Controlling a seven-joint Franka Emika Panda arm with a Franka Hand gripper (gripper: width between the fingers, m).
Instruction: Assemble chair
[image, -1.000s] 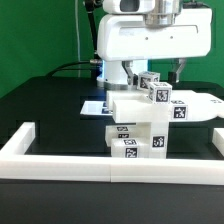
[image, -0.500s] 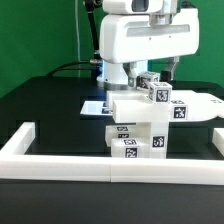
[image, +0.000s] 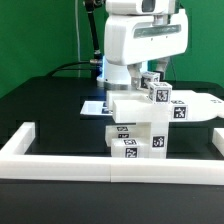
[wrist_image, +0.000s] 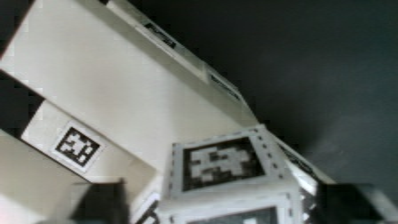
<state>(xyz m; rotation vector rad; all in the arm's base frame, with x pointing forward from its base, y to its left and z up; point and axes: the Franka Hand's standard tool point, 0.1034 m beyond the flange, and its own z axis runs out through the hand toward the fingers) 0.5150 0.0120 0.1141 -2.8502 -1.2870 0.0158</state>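
Standing mid-table against the white border rail (image: 110, 162), the chair (image: 140, 125) was a stack of white tagged blocks; the arm (image: 145, 40) loomed behind it at twelve o'clock, and its gripper (image: 160, 68) was spread.

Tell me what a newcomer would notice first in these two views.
First, the stack of chunky white plastic chair blocks with square black-and-white tags standing mid-table in the exterior view, just behind the long low white border rail. Next, the big white robot arm looming right behind and above the stack. In the wrist view, several tagged white blocks fill much of the frame at close range.
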